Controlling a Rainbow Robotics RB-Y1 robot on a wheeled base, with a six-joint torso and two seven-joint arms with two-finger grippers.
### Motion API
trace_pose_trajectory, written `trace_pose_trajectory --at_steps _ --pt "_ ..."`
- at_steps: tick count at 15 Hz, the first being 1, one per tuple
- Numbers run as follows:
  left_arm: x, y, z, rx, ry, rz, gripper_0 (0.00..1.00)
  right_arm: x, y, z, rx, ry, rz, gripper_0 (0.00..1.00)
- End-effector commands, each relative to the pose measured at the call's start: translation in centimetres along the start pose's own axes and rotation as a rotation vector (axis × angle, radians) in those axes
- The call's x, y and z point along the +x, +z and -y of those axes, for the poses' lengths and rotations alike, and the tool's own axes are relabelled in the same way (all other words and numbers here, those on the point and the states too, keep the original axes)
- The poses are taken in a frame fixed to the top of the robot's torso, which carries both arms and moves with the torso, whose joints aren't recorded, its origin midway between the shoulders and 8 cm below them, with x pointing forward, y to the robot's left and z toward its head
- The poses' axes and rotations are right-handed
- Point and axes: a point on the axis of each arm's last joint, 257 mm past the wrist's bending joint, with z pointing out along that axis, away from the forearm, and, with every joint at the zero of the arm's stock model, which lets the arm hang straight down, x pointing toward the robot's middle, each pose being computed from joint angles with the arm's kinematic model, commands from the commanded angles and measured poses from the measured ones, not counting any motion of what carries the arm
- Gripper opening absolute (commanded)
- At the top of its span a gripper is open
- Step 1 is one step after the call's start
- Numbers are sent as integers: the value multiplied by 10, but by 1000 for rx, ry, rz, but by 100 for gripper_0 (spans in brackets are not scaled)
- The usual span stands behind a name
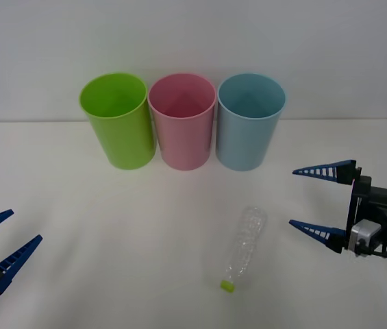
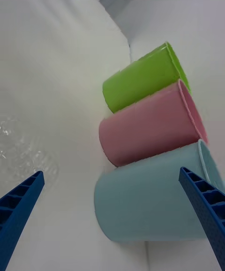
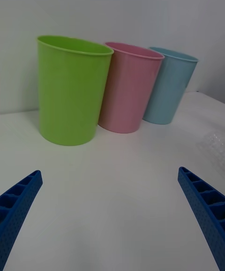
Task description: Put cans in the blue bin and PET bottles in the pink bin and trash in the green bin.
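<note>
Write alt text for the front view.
A clear ribbed plastic bottle with a lime-green cap lies on the white table before three upright round plastic bins: lime-green, pale pink, light blue. The right tool and left tool are open.

- The left gripper [image 1: 1, 247] is cut off by the front view's bottom-left corner.
- The PET bottle [image 2: 21, 146] is a blur cut by the right wrist view's edge.
- The blue bin [image 3: 169, 90] is partly hidden behind the pink bin [image 3: 129, 90] in the left wrist view.

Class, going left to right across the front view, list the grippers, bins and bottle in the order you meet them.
left gripper → green bin → pink bin → PET bottle → right gripper. The blue bin overlaps the bottle's span, so it is left out.
</note>
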Motion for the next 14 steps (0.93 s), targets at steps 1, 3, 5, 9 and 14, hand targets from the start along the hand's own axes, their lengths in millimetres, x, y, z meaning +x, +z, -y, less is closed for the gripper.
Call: trace_pose_trajectory --at_steps 1,3,5,9,14 --pt "0 0 0 0 0 0 100 -5 9 -8 -96 -132 -27 100" --pt "0 0 0 0 0 0 100 -5 12 -11 -141 -194 -44 100" --pt "0 0 0 0 0 0 100 -3 14 -7 -196 -302 -92 100" --pt "0 0 0 0 0 0 100 12 12 -3 -277 -425 -177 100" --pt "0 0 0 0 0 0 100 17 17 -25 -353 -458 -188 100"
